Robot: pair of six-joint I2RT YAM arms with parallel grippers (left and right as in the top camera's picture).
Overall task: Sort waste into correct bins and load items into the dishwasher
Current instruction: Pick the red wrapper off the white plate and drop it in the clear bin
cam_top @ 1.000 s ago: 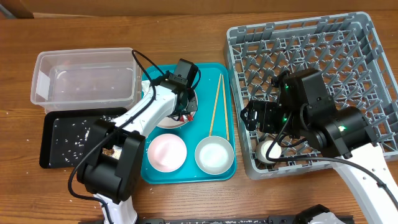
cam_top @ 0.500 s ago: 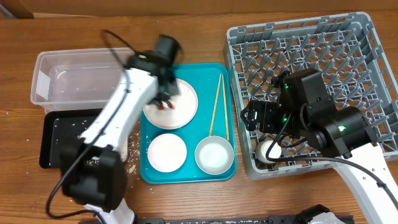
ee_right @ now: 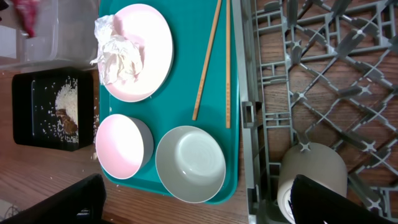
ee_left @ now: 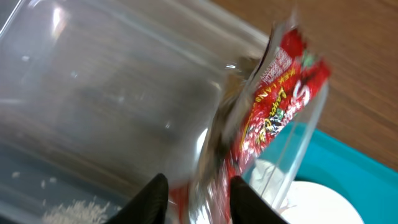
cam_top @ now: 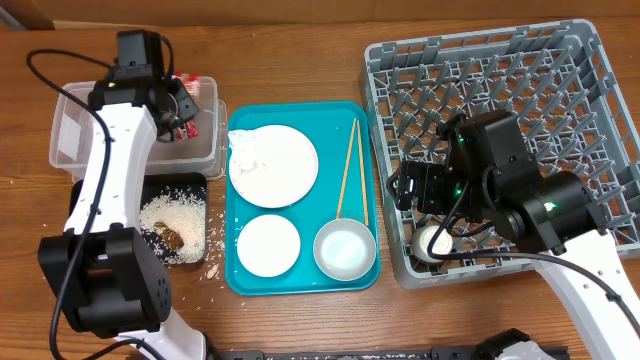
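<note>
My left gripper (cam_top: pixel 178 108) is letting go of the red snack wrapper (cam_top: pixel 188 92) over the right end of the clear tub (cam_top: pixel 80 135). In the left wrist view the wrapper (ee_left: pixel 273 106) hangs between my jaws (ee_left: pixel 199 199) beside the tub wall (ee_left: pixel 112 106). The crumpled napkin (cam_top: pixel 244 150) lies on the large white plate (cam_top: pixel 280 168). The pale-pink plate (cam_top: pixel 268 244), the bowl (cam_top: pixel 345 250) and the chopsticks (cam_top: pixel 350 170) lie on the teal tray. The black tray (cam_top: pixel 90 215) holds rice and brown scraps (cam_top: pixel 172 215). My right gripper (cam_top: pixel 412 190) is open over the dish rack (cam_top: pixel 520 90), near the cup (cam_top: pixel 435 241).
The teal tray (cam_top: pixel 300 285) sits between the bins and the rack. The right wrist view shows the bowl (ee_right: pixel 189 163), pink plate (ee_right: pixel 123 144), napkin (ee_right: pixel 118 56), chopsticks (ee_right: pixel 208 62), cup (ee_right: pixel 311 171) and rack (ee_right: pixel 323 74). Rice grains lie loose on the table beside the black tray.
My left arm swung left from the large white plate to above the clear tub, carrying the red wrapper. The black tray with rice is now uncovered. The right arm has not moved.
</note>
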